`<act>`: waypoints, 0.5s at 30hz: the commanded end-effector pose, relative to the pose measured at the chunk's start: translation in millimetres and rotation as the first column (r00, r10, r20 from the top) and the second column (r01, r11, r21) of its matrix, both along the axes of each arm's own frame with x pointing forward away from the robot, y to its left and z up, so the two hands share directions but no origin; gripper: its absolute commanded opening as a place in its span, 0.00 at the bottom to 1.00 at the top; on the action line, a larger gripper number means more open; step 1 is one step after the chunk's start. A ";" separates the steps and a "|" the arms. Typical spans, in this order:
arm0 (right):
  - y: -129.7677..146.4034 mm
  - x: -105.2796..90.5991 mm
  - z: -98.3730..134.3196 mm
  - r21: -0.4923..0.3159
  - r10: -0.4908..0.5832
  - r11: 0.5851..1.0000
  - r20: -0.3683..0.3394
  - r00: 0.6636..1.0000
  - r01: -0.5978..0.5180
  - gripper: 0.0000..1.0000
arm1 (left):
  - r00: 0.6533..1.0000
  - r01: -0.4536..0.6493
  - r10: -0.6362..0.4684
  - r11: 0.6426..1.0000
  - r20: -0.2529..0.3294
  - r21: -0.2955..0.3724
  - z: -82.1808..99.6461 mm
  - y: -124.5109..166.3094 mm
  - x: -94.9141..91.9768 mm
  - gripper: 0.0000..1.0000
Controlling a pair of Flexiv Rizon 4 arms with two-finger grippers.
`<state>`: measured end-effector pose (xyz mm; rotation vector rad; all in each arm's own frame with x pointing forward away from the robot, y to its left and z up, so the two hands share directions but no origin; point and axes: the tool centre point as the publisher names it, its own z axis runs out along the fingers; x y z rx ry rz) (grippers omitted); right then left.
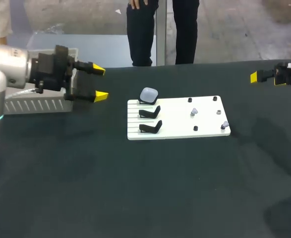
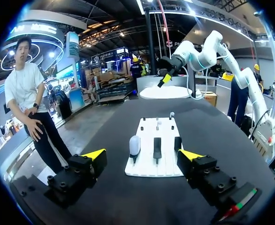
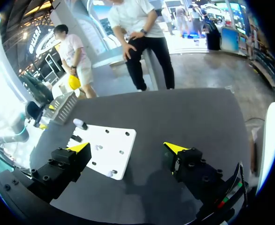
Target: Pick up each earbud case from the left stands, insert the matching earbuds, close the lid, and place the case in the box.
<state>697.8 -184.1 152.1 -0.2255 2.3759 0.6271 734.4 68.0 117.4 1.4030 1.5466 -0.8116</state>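
Black table (image 1: 135, 188): earbud case (image 2: 134, 144) on white board (image 2: 146, 169), ahead of wide-spread left fingers (image 2: 94, 154); right fingers (image 3: 81, 149) wide, empty.

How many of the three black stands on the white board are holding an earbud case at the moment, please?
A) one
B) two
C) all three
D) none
A: a single pale earbud case sits at the far end of the row, while the two nearer stands on the white board are bare.
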 end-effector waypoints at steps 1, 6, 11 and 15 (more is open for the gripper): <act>-0.5 0.7 -0.8 0.002 0.003 1.000 0.001 1.000 -0.003 1.00 | 0.999 0.046 -0.046 0.999 -0.028 0.003 -18.6 -28.1 24.0 1.00; -0.5 0.7 -0.8 0.002 0.003 1.000 0.001 1.000 -0.003 1.00 | 0.996 0.075 -0.075 0.997 -0.049 -0.011 -28.7 -45.6 32.7 1.00; -0.5 0.7 -0.8 0.002 0.003 1.000 0.001 1.000 -0.003 1.00 | 0.994 0.093 -0.093 0.996 -0.058 -0.016 -37.5 -60.8 39.0 1.00; -0.5 0.7 -0.8 0.002 0.003 1.000 0.001 1.000 -0.003 1.00 | 0.994 0.086 -0.087 0.996 -0.065 -0.012 -44.3 -69.8 41.4 1.00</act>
